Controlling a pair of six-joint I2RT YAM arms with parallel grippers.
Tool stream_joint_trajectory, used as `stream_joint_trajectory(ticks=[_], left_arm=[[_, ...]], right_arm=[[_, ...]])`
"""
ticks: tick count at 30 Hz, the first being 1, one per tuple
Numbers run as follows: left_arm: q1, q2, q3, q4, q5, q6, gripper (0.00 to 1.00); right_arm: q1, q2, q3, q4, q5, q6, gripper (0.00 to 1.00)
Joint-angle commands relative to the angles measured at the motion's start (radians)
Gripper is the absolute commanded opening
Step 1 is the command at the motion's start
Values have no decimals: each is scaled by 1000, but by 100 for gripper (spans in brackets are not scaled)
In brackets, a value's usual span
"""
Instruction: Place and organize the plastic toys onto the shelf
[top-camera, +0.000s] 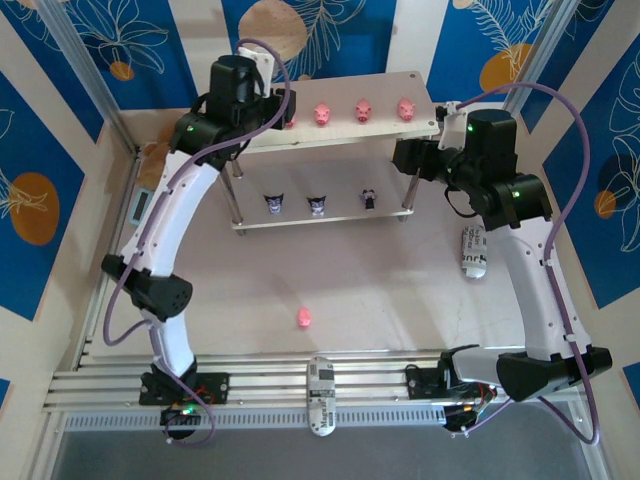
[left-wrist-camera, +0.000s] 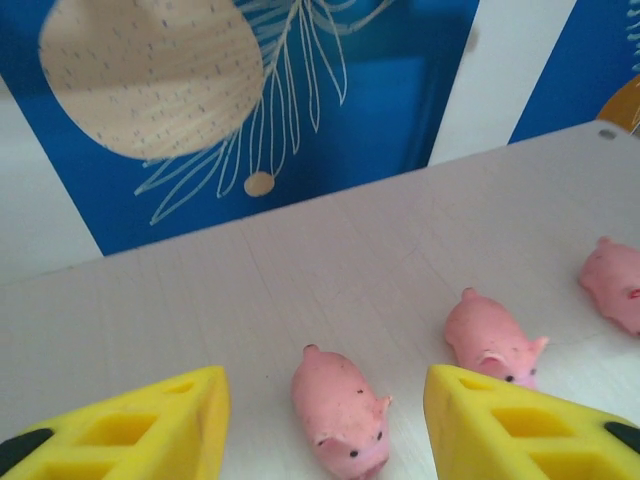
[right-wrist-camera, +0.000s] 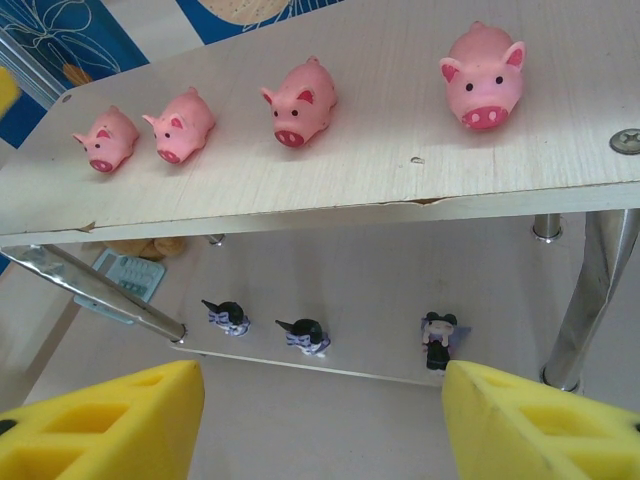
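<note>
L gripper (left-wrist-camera: 325, 380), upper left in top view, hangs over the left end of the shelf (top-camera: 345, 88), fingers (left-wrist-camera: 150, 430) wide apart w/ the end pig (left-wrist-camera: 340, 415) lying loose between them, nothing gripped. Four pigs (right-wrist-camera: 303, 100) line the top board (right-wrist-camera: 380, 150); three dark figures (top-camera: 318, 203) stand on the lower board (right-wrist-camera: 370, 300). A stray pig (top-camera: 305, 318) lies on the table (top-camera: 400, 290), lower centre. R gripper (right-wrist-camera: 322, 375), at the shelf's right end, is wide open & empty.
</note>
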Motion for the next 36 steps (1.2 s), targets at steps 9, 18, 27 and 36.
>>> stream_joint_trajectory(ticks=[9, 18, 27, 36], left_arm=[[-198, -463, -501, -93, -126, 78, 51], [-487, -641, -1076, -194, -136, -272, 50], [-578, -518, -1366, 87, -51, -593, 50], [-591, -325, -1437, 273, 63, -687, 53]], right_arm=[[-127, -14, 27, -61, 17, 1, 69], [-165, -47, -11, -93, -30, 34, 69], [-159, -83, -12, -109, -55, 35, 69], [-166, -97, -48, -81, -80, 29, 69]])
